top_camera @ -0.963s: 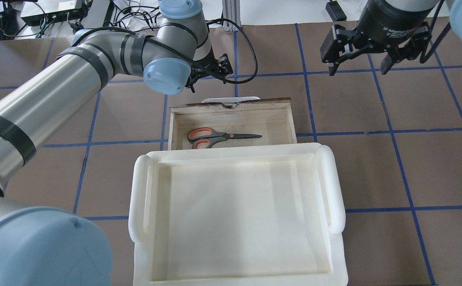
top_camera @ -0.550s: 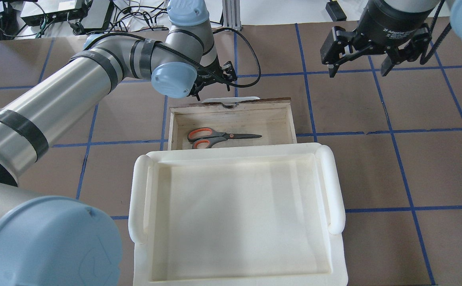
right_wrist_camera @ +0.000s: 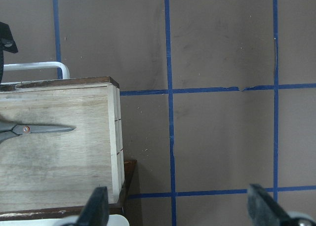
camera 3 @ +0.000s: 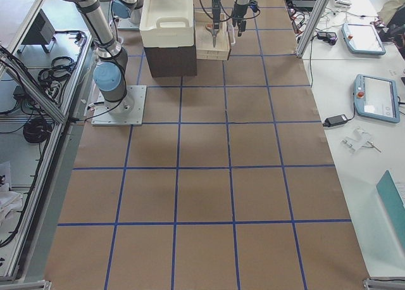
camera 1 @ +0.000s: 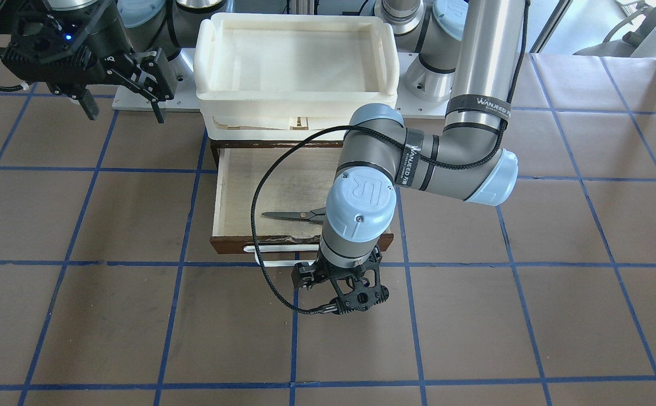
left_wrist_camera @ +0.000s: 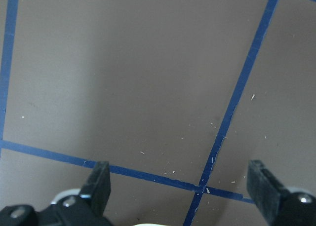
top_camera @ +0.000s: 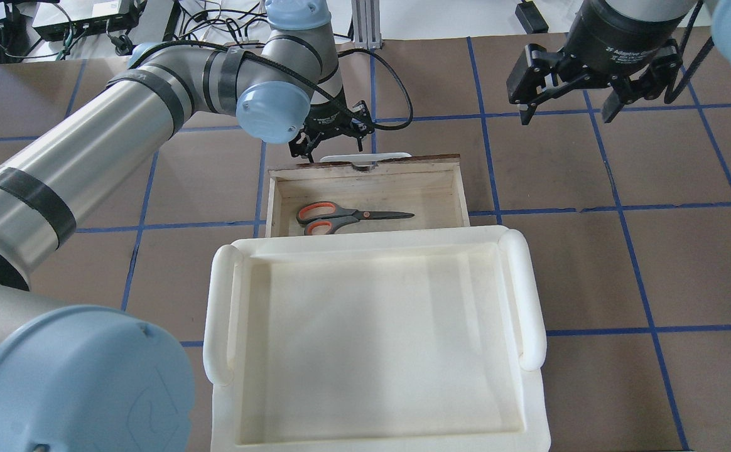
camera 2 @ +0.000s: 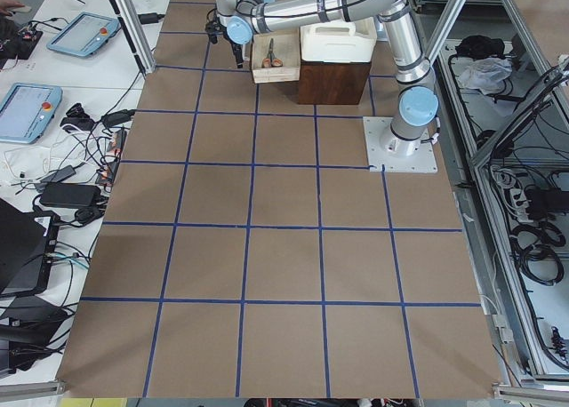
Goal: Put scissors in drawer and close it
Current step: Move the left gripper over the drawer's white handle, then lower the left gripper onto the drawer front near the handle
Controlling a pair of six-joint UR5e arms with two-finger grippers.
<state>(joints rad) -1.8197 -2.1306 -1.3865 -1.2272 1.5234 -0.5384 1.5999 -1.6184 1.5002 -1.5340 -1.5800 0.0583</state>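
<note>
The scissors lie flat inside the open drawer, handles to the overhead view's left. They also show in the front view and in the right wrist view. My left gripper is open and empty. It hangs just beyond the drawer's dark front, above the white bar handle, fingers pointing down at the table. In the front view the left gripper is in front of the handle. My right gripper is open and empty, raised beyond and to the right of the drawer.
A large cream-white plastic tray sits on top of the dark cabinet, above the drawer's back part. Brown table with blue grid lines surrounds it. Cables and devices lie past the far edge.
My left arm has lowered slightly, and its gripper has come closer to the drawer's front and handle. The right gripper, the scissors and the drawer have not moved.
</note>
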